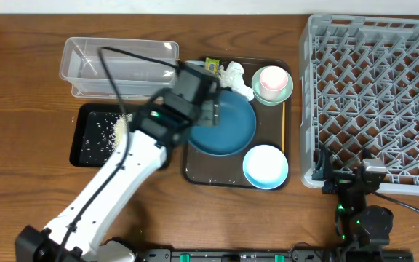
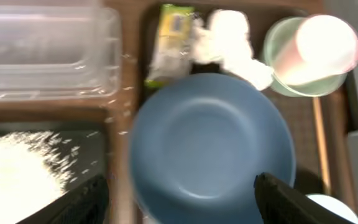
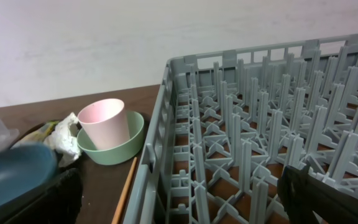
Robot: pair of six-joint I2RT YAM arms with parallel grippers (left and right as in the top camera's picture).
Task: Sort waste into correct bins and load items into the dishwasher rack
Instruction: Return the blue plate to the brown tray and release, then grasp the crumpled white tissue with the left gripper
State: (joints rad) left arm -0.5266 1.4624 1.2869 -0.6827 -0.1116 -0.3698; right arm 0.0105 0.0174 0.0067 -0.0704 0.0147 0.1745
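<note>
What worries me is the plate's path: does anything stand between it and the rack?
Partly. The green bowl, holding the pink cup, and the light blue bowl sit on the tray between plate and rack, leaving a gap. Straight across, only a thin wooden stick and the tray's rim intervene.

Plate (image 1: pixel 228 127) looks glossy, tub (image 1: pixel 82 69) clear plastic.

The overhead camera looked straight down on the whole table (image 1: pixel 20 87), rack (image 1: pixel 384 87) at right. The left wrist camera faced down too, close above the plate (image 2: pixel 210 149), which filled the frame's centre. The right wrist camera sat low by the rack, looking level across it. All three views shared the cup (image 1: pixel 272 81).
</note>
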